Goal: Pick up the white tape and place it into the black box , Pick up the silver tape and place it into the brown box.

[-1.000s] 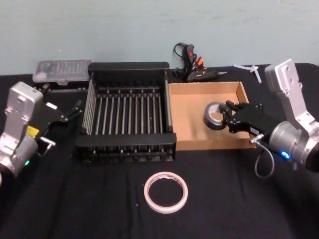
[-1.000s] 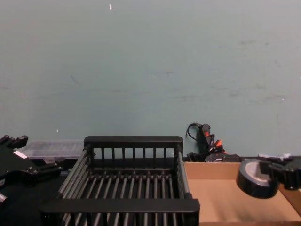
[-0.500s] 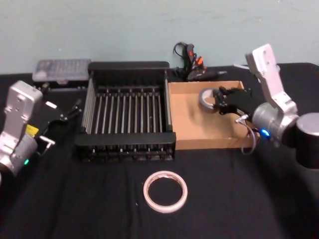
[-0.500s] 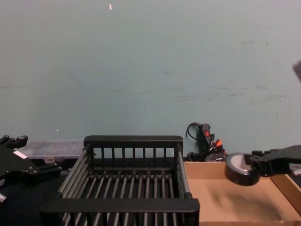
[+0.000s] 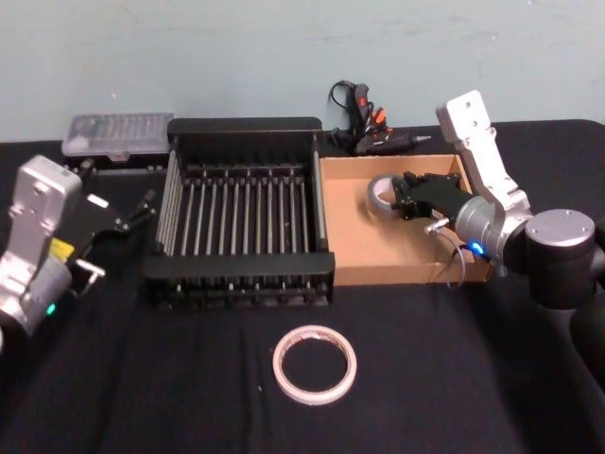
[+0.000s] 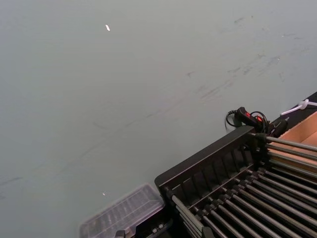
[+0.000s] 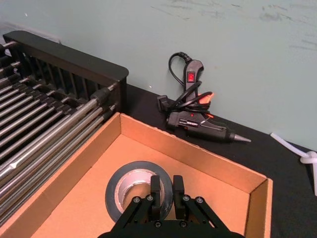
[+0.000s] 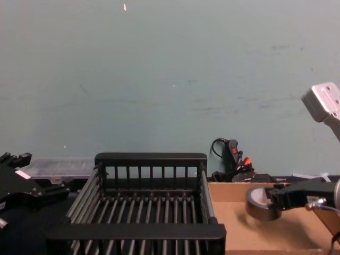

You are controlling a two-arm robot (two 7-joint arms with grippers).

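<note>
Right gripper [image 5: 401, 199], head view: fingers closed on the rim of the silver tape [image 5: 380, 196], which is held over the brown box [image 5: 352, 246], near its far side. White tape [image 5: 315, 364] is seen flat on the black cloth in front of the black box [image 5: 244, 127]. Left gripper [image 5: 144, 206] is parked left of that crate; fingers are open.

Right wrist view: fingertips [image 7: 156, 191] are pinched across the wall of the silver tape [image 7: 129, 186], above the cardboard floor; glue gun [image 7: 195, 119] is noted behind the tray.

Chest view: silver tape [image 8: 258, 202] is carried at the gripper tip, clear of the tray floor.
</note>
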